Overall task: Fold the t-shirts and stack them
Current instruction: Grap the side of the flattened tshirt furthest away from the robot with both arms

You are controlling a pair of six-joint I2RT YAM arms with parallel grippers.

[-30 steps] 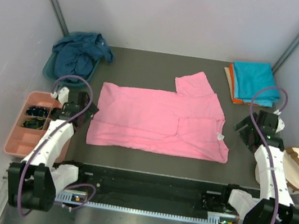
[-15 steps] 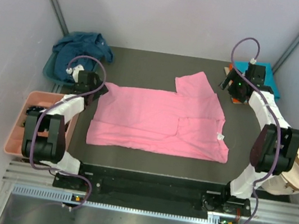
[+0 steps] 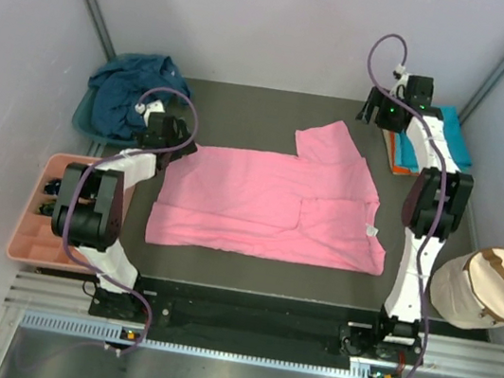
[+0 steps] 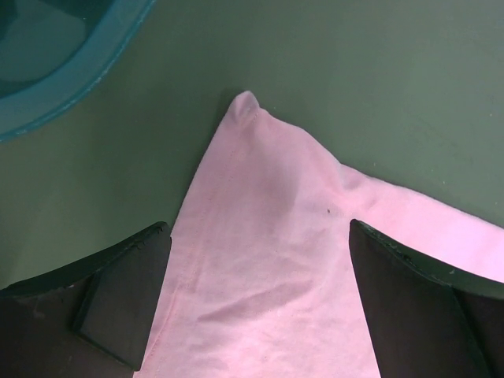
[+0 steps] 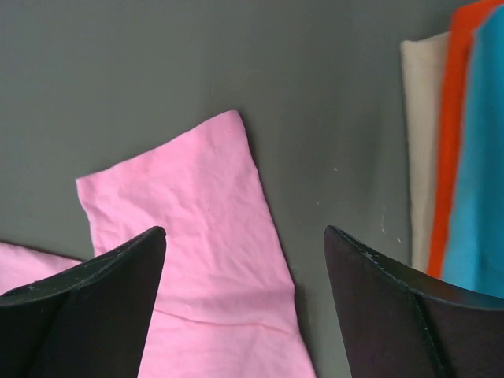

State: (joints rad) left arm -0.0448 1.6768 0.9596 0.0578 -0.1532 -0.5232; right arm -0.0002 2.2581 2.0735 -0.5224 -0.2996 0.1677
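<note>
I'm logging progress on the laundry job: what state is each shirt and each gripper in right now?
Bright pink cloth t-shirt: laid flat, partly folded, one sleeve out.
Dark navy blue shirt: crumpled, unfolded, in the teal plastic basin.
Turquoise shirt: folded, top of the stack.
Orange shirt: folded, under the turquoise one.
Left gripper: open, over the pink shirt's corner.
Right gripper: open, over the pink sleeve.

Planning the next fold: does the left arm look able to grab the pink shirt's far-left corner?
Likely yes: the left gripper hangs open over that corner of the pink t-shirt, nothing between; the teal basin sits aside.
</note>
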